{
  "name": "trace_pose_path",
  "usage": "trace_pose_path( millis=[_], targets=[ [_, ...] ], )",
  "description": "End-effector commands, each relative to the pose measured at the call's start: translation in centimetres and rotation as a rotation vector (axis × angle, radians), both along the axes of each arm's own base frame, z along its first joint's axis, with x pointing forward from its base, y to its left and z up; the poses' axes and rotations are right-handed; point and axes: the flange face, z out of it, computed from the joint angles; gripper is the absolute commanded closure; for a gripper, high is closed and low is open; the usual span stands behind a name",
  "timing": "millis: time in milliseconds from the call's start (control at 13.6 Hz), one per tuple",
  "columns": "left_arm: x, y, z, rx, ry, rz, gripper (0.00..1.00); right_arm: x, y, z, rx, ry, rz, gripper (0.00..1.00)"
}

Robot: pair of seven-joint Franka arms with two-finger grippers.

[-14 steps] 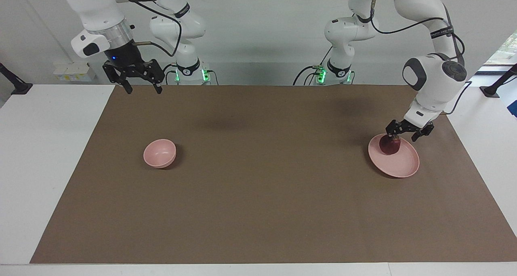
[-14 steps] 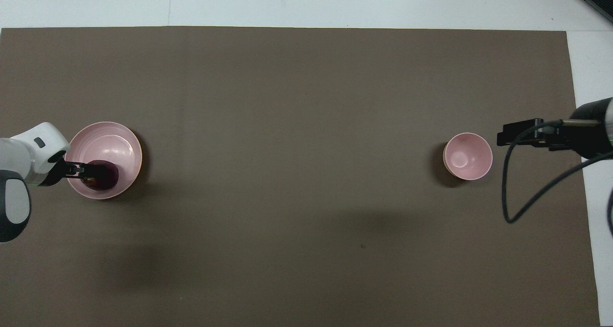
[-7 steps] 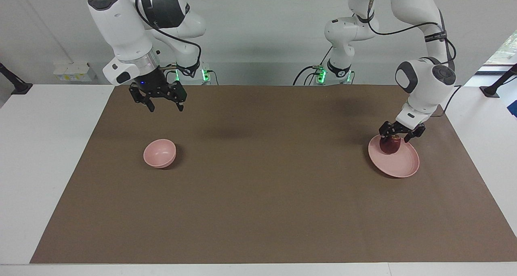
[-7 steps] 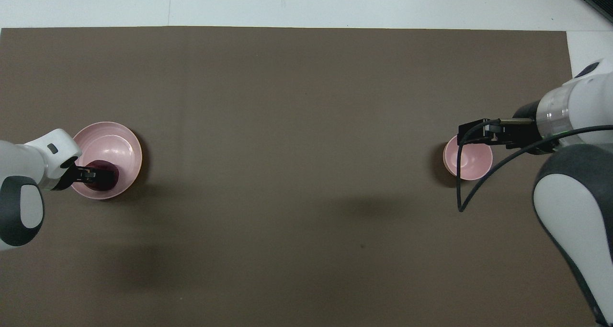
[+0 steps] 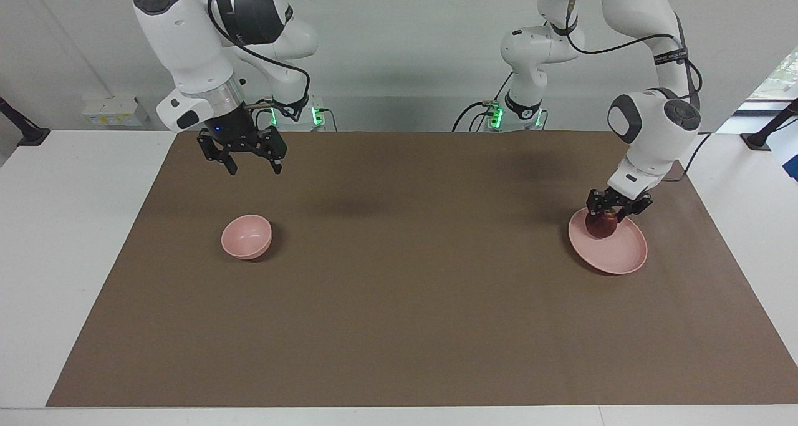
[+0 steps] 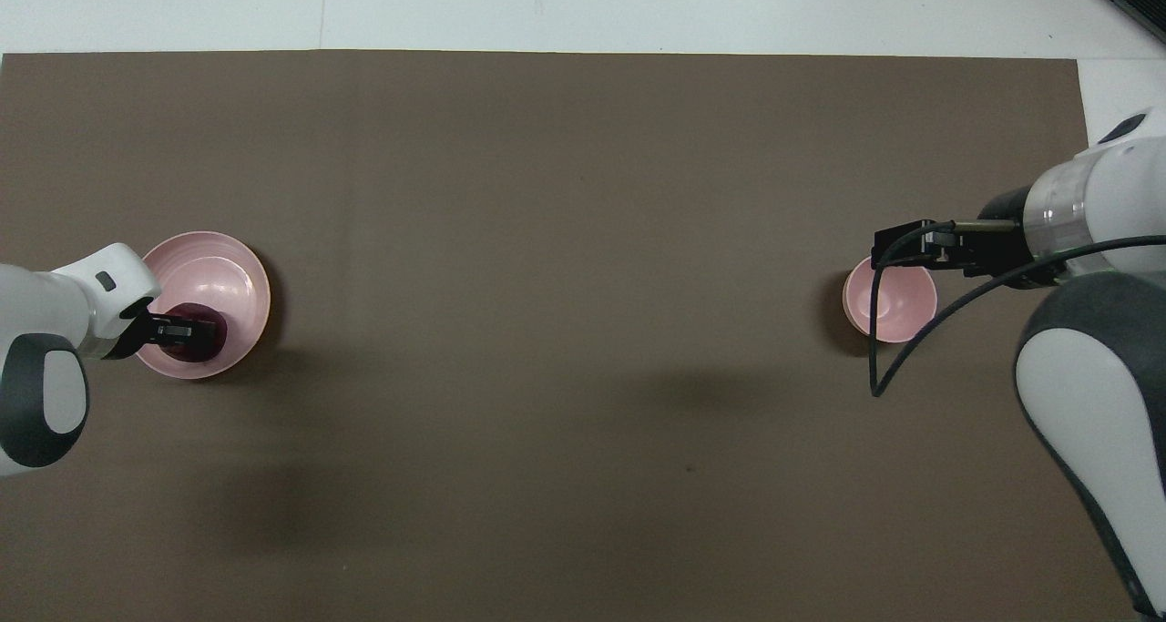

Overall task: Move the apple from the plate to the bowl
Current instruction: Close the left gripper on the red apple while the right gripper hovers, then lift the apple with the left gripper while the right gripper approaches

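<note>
Grasp step: left gripper (image 5: pixel 610 214) is still closing on the apple (image 5: pixel 601 226), which sits on the plate (image 5: pixel 623 255); right gripper (image 5: pixel 252 166) waits w/ fingers apart above the bowl (image 5: pixel 247 236); next: lift straight up.

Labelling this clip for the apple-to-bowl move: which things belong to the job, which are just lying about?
Job:
- apple, on the plate
- bowl
- left gripper, at the apple

Lying about:
- brown mat
- right gripper, raised, waiting
</note>
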Motion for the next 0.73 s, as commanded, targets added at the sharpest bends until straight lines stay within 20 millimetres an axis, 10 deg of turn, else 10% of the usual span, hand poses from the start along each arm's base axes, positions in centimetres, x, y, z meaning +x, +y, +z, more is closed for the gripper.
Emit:
trace_pose_path(
  millis=[0,293,660],
  targets=[
    [1.1,-0.2,3.8,-0.009,-0.016,-0.028,1.00,0.1,0.0,-0.4,0.016,-0.009,-0.018,0.00],
    [2.3,-4.2,12.9,-0.246,0.049,0.002,1.00,0.1,0.4,-0.4,0.055,-0.008,-0.028,0.00],
    [1.9,-14.5,14.6,-0.567,0.098,0.044,1.00,0.1,1.5,0.0,0.186,0.026,-0.177,0.00]
  ],
)
